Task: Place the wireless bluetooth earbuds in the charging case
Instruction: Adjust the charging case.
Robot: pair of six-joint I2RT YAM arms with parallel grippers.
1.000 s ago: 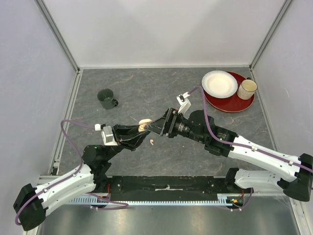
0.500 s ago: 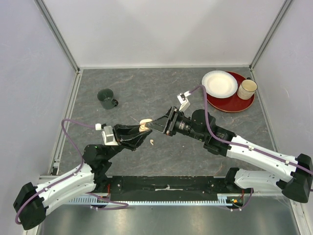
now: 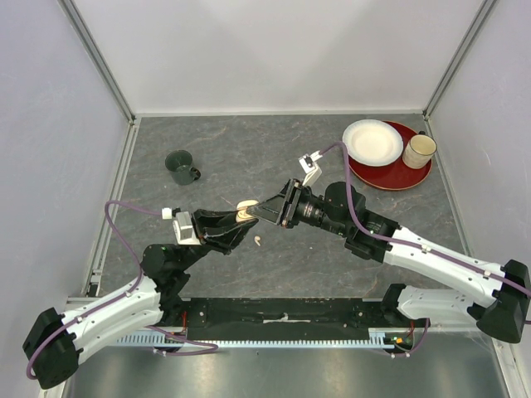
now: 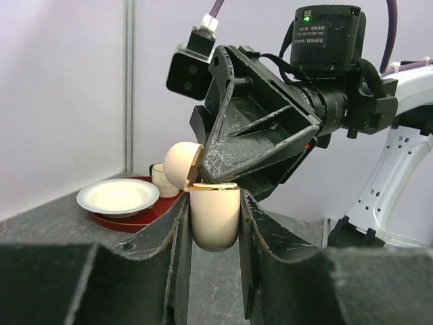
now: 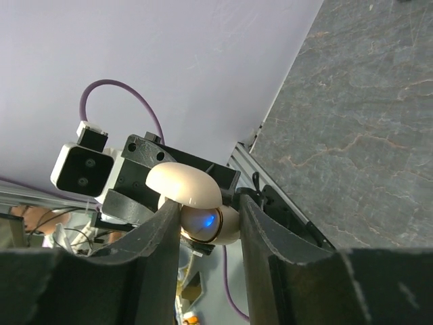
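Observation:
My left gripper is shut on the beige egg-shaped charging case and holds it upright above the table. The case's lid is hinged open. My right gripper reaches in from the right, its fingertips at the case's gold-rimmed opening. In the right wrist view the jaws stand apart on either side of the case. A blue light glows inside the case. I see no earbud between the right fingers. One pale earbud lies on the table just below the case.
A dark green mug stands at the back left. A red plate at the back right carries a white bowl and a beige cup. Grey walls enclose the table.
My right wrist has shifted slightly toward the back while its fingertips stay at the case. My left gripper and the case have barely moved.

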